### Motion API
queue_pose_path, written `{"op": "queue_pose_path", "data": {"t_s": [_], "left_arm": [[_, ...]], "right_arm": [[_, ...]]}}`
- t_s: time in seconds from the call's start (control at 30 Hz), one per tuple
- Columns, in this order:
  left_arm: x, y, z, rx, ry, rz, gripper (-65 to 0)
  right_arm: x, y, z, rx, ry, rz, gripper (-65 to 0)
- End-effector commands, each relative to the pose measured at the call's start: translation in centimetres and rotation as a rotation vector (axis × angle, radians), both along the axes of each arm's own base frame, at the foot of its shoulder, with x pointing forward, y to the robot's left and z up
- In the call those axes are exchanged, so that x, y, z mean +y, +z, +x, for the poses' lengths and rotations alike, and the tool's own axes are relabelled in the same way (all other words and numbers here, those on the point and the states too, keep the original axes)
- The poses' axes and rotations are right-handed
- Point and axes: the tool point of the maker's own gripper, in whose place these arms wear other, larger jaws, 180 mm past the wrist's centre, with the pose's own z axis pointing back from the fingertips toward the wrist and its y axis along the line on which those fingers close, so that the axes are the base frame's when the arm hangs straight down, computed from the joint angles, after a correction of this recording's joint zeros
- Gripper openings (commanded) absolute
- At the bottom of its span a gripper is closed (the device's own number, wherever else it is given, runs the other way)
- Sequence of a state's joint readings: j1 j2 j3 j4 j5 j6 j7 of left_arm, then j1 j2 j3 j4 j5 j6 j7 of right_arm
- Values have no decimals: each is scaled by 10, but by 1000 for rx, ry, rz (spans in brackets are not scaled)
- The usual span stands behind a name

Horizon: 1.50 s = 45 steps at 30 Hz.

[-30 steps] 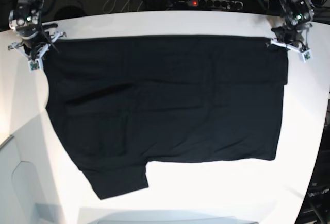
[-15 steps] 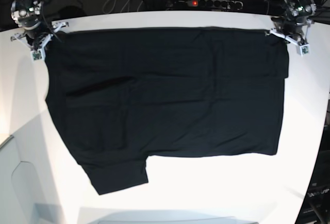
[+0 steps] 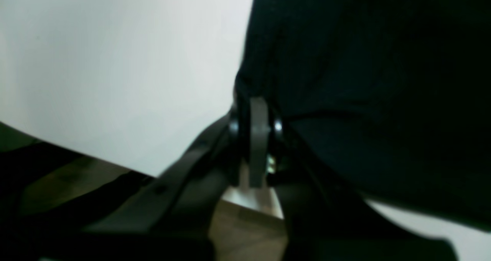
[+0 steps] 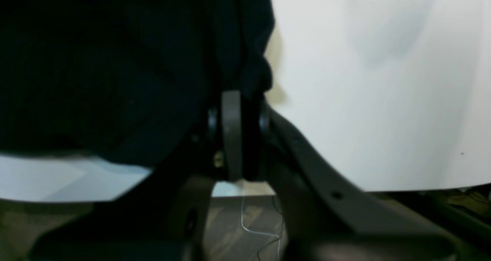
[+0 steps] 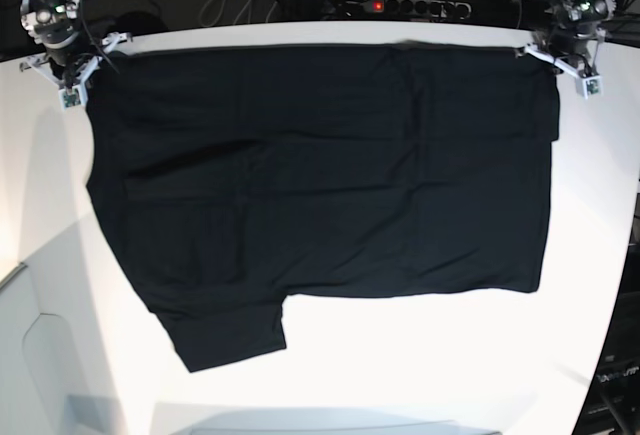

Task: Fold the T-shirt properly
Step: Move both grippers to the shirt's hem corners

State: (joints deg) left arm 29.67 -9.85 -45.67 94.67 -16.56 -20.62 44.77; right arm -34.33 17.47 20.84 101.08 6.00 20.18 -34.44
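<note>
- The T-shirt (image 5: 320,195), plain black, lies spread flat across the white table (image 5: 420,365), its top edge along the table's far side and one sleeve jutting toward the near edge.
- Judged from this, the step in hand is drawing the cloth taut; both arms should pull evenly, keeping the far edge straight and level.
- The left gripper (image 5: 556,59) has its fingers (image 3: 259,138) clamped on one far corner of the shirt.
- The right gripper (image 5: 85,65) pinches the other corner, fingers (image 4: 231,134) together on cloth.
</note>
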Motion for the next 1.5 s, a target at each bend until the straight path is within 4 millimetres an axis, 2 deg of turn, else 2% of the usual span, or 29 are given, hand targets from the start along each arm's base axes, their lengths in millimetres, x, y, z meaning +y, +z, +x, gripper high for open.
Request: {"op": "queue_pose_path", "data": {"t_s": [0.0, 0.13, 0.3, 0.4, 0.47, 0.57, 0.63, 0.73, 0.8, 0.87, 1.0, 1.1, 1.17, 1.23, 1.37, 1.47], "left_arm": [[4, 2, -5, 29, -4, 16, -650], [4, 13, 1, 5, -25, 41, -650], [2, 29, 12, -34, -49, 70, -643], [-1, 32, 10, -8, -58, 74, -564], [-3, 37, 11, 3, -67, 79, -456], [-5, 51, 18, -24, -87, 105, -338], [1, 63, 19, -51, -69, 132, -307], [13, 80, 21, -94, -36, 171, -304], [19, 90, 28, -135, -20, 188, -304], [27, 101, 41, -189, 10, 202, -303], [35, 130, 82, -331, 47, 215, -301], [34, 153, 113, -438, 52, 210, -252], [28, 166, 139, -512, 47, 186, -218], [22, 167, 160, -545, 35, 150, -207], [17, 151, 206, -564, 39, 38, -208], [15, 137, 239, -551, 19, 26, -208]], "right_arm": [[-6, 0, -5, 29, -2, -21, -650], [-7, 1, -6, 29, -2, -24, -643], [-7, 1, -6, 26, -3, -25, -524], [-6, 7, -1, 8, 4, -28, -437], [-5, 20, 7, -33, 13, -40, -390], [-8, 45, 21, -110, 0, -65, -369], [-12, 62, 32, -176, -25, -77, -368], [-19, 79, 51, -252, -60, -87, -368], [-24, 91, 69, -312, -83, -91, -367], [-21, 103, 91, -372, -78, -82, -367], [11, 118, 147, -465, -13, -14, -365], [33, 120, 189, -465, 33, 32, -358], [40, 118, 217, -457, 36, 65, -335], [43, 113, 242, -451, 30, 96, -323], [41, 97, 295, -411, -1, 170, -321], [37, 86, 324, -410, -41, 229, -321]]}}
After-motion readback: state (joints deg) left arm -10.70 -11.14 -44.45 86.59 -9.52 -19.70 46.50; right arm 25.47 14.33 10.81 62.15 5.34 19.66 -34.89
